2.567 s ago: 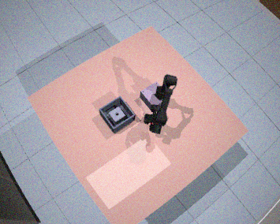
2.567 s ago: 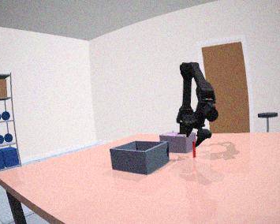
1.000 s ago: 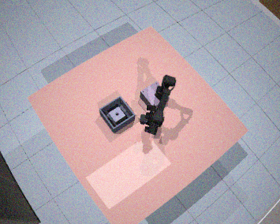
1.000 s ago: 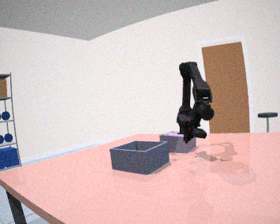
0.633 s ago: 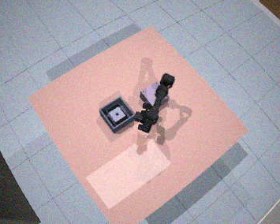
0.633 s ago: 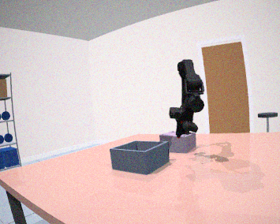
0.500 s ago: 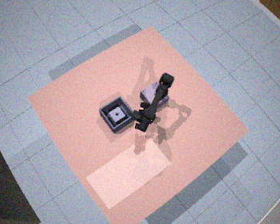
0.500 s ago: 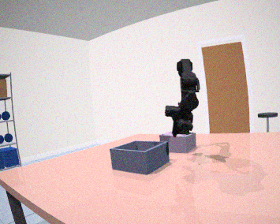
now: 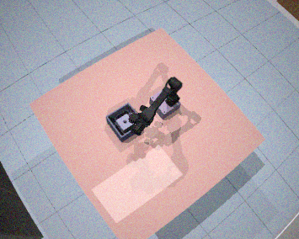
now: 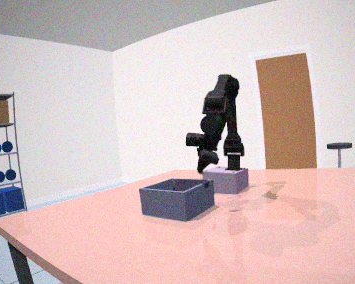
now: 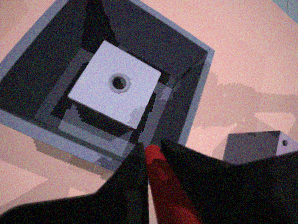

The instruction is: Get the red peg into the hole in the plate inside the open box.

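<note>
My gripper [image 9: 135,124] [image 10: 201,169] [image 11: 152,146] is shut on the red peg [image 11: 171,197], whose rounded end shows between the fingertips in the wrist view. The peg cannot be made out in either the top or the exterior view. The open dark blue-grey box [image 9: 114,131] [image 10: 163,204] [image 11: 198,95] stands on the table. The gripper hangs above and beside the box's arm-side wall. In the wrist view the pale square plate [image 11: 100,65] [image 9: 120,121] lies at the box bottom, with its round hole [image 11: 119,83] uncovered. The fingertips appear below the plate there, not over the hole.
The arm stands on a lilac block [image 9: 170,112] [image 10: 223,182] [image 11: 252,146] close to the box. A pale rectangle [image 9: 137,185] shows on the pink table [image 9: 217,139] [image 10: 113,240]. The box walls rise around the plate.
</note>
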Controlling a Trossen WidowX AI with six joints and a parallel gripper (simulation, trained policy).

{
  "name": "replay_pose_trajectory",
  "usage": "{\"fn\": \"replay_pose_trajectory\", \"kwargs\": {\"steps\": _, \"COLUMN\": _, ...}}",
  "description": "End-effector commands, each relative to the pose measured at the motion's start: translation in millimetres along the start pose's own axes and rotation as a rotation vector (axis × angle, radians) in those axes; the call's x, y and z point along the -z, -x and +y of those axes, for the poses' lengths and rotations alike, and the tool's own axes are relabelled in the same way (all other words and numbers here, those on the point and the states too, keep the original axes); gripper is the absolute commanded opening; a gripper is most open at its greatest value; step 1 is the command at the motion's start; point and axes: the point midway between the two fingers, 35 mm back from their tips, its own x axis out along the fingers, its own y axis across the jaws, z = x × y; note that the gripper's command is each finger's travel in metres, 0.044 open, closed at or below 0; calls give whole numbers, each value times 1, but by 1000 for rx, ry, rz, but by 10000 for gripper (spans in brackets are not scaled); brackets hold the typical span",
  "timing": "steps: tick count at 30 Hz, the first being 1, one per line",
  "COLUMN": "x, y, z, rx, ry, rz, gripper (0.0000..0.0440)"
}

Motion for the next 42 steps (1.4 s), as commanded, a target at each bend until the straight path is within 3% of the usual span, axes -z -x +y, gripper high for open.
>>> {"fn": "replay_pose_trajectory", "kwargs": {"steps": 1, "x": -16, "y": -7, "z": 2, "rx": -11, "ry": -12, "rz": -1, "gripper": 0}}
{"fn": "replay_pose_trajectory", "kwargs": {"steps": 19, "x": -65, "y": -67, "z": 14, "rx": -99, "ry": 60, "rz": 65, "gripper": 3}}
{"fn": "replay_pose_trajectory", "kwargs": {"steps": 26, "x": -60, "y": -91, "z": 17, "rx": -115, "ry": 120, "rz": 124, "gripper": 148}}
{"fn": "replay_pose_trajectory", "kwargs": {"steps": 30, "x": -70, "y": -93, "z": 20, "rx": -134, "ry": 164, "rz": 119, "gripper": 156}}
{"fn": "replay_pose_trajectory", "kwargs": {"steps": 42, "x": -102, "y": -87, "z": 53, "rx": -225, "ry": 158, "rz": 162, "gripper": 412}}
